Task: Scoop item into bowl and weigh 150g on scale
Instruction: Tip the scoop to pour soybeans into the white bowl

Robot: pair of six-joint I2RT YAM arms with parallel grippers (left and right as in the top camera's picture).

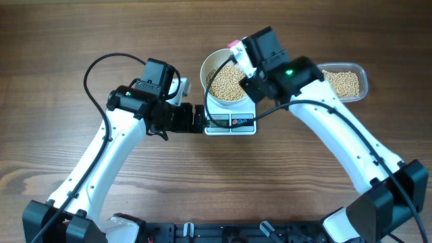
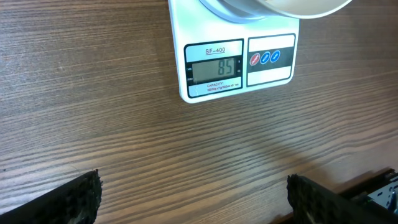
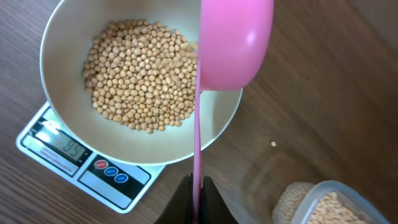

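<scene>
Table (image 1: 67, 40): wood-grain, carrying everything.
Left gripper (image 2: 193, 202): jaws spread wide and holding nothing, well above the table just in front of the scale's display edge.
Right gripper (image 3: 196, 199): jaws pressed together on the thin handle of the pink scoop.
Scale (image 2: 177, 37): white and square, between the two arms, with the bowl on it.
Bowl (image 3: 143, 146): white and round, its floor covered in beans.
Tub (image 1: 363, 79): clear plastic, just right of the scale on the right arm's side, so the right arm is nearer for a refill.
Pink scoop (image 3: 233, 43): its head is tipped over the bowl's right rim, and its long axis runs straight back to the jaws.
Beans (image 3: 137, 74): tan and heaped in the bowl, with more in the tub.
Writing: "SF-400" above the display, which reads 85, likely short of target.
Stray bean (image 3: 273, 144): on the table between bowl and tub.
</scene>
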